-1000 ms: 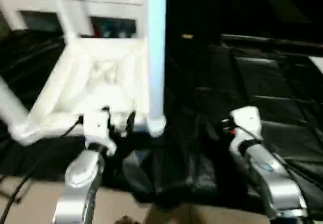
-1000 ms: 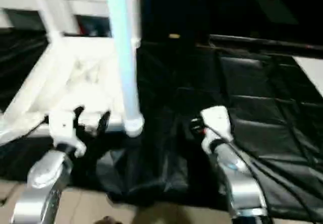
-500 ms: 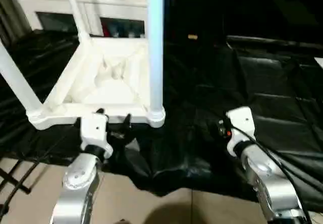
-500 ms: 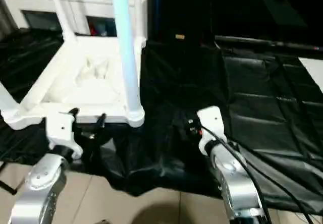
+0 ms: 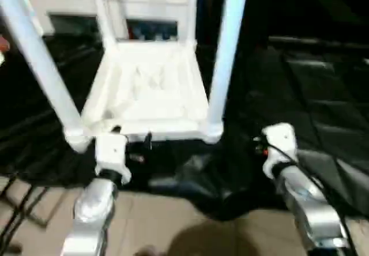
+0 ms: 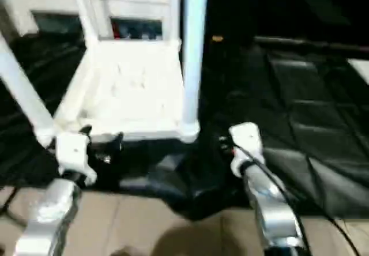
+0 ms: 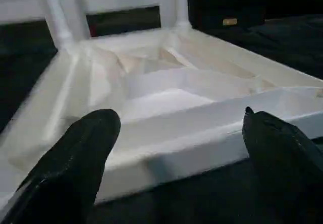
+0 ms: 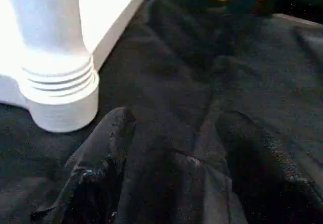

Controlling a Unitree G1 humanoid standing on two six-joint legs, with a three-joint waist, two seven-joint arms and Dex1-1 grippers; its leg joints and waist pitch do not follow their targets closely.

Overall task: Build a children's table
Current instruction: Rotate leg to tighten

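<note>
On the black sheet (image 5: pixel 300 94), the upturned children's table (image 5: pixel 147 97) lies just beyond the left gripper (image 7: pixel 176 143), jaws spread wide, empty. The right gripper (image 8: pixel 171 133), parted and empty, is near its corner socket (image 8: pixel 60 98).

One white table top (image 5: pixel 147 91), upside down on one black sheet (image 5: pixel 300 89). Four white legs stand in its corner sockets: near-left leg (image 5: pixel 43 66), near-right leg (image 5: pixel 225 54), two far legs (image 5: pixel 101 11) at the far corners. One white cabinet (image 6: pixel 138 8) behind. Two grippers: left gripper (image 7: pixel 181 143), right gripper (image 8: pixel 176 168).
</note>
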